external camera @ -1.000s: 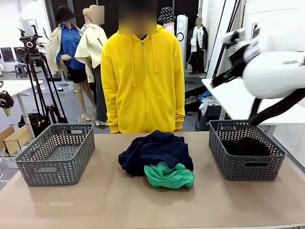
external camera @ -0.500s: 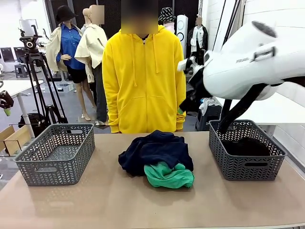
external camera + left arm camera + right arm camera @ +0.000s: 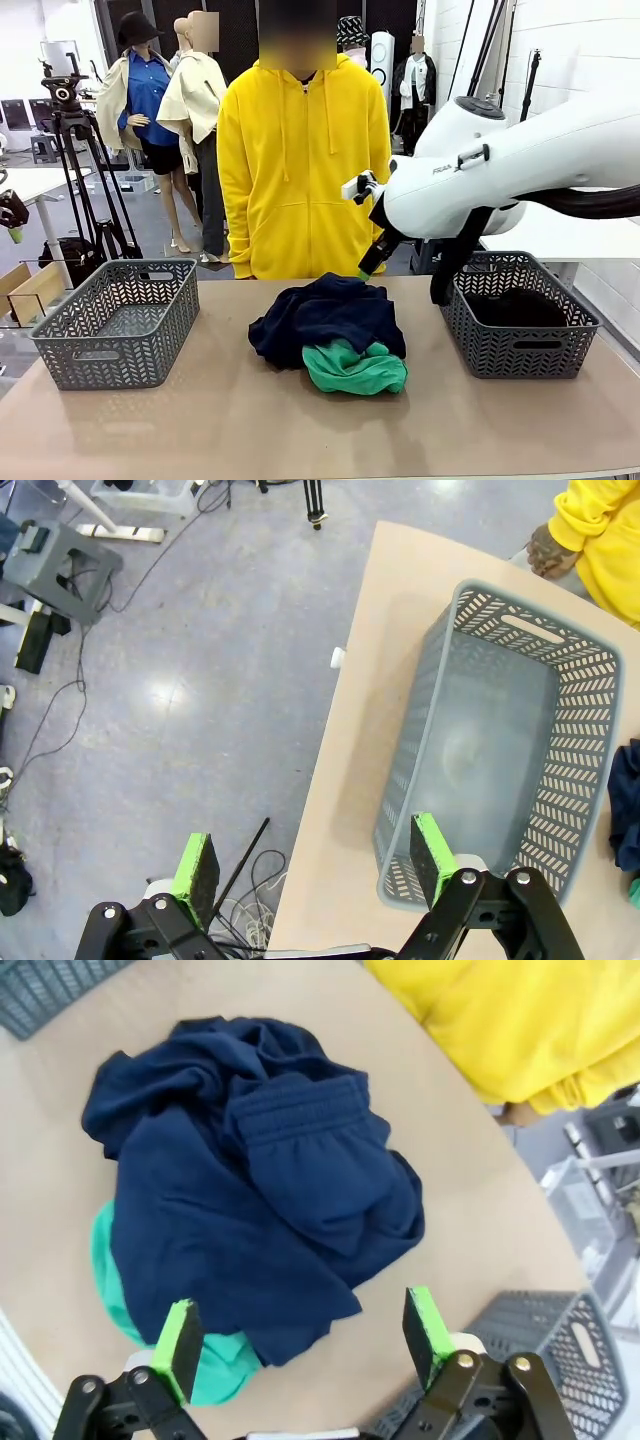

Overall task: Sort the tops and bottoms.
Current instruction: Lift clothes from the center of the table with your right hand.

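We record: tan bench (image 3: 200, 420), near; glossy grey-blue floor (image 3: 200, 630) beyond its left end, one light glare on it, loose cables (image 3: 250, 872) trailing; black tripod (image 3: 75, 150), far left; white table (image 3: 25, 180) beside it; white wall (image 3: 580, 50), right; dark partition (image 3: 230, 20), far.

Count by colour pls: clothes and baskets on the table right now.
Grey baskets: 2, the left basket and the right basket
Dark navy clothes: 1 bundle; how many pieces it holds cannot be told
Bright green garment: 1
Black garment: 1, inside the right basket
Total: 5
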Robot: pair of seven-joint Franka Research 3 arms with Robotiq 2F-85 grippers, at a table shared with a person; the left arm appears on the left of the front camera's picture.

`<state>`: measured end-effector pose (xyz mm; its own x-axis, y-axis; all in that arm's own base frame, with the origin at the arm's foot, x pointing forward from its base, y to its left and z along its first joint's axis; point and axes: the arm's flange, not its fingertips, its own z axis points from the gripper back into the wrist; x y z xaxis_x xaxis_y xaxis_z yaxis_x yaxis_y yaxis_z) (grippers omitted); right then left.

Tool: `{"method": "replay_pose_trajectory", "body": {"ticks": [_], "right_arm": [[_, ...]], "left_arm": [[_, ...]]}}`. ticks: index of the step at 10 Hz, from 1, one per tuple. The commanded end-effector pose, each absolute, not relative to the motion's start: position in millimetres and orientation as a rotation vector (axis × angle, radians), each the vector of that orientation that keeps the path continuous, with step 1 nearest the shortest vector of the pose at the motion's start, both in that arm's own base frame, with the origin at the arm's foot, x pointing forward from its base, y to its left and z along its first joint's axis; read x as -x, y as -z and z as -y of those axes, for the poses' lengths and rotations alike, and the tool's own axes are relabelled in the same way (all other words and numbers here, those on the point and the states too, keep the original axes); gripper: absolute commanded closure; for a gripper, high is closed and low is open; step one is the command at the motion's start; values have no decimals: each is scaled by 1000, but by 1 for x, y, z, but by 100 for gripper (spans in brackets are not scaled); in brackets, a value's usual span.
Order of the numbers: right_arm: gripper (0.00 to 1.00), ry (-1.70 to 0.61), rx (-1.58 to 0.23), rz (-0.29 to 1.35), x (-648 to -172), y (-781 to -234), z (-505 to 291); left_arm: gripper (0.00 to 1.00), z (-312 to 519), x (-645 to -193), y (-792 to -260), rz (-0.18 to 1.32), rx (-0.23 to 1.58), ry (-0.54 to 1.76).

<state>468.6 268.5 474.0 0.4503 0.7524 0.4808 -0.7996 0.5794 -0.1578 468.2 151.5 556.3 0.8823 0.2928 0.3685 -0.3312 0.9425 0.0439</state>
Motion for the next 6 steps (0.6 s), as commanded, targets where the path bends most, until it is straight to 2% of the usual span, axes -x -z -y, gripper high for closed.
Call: {"method": "replay_pose_trajectory", "body": {"ticks": [1, 6], "right_arm": [[0, -993, -55, 537, -478, -469, -286], [0, -971, 37, 501, -500, -446, -314]], "left_arm": [[0, -153, -466, -558, 365, -120, -326], [0, -153, -466, -558, 365, -120, -326]]}}
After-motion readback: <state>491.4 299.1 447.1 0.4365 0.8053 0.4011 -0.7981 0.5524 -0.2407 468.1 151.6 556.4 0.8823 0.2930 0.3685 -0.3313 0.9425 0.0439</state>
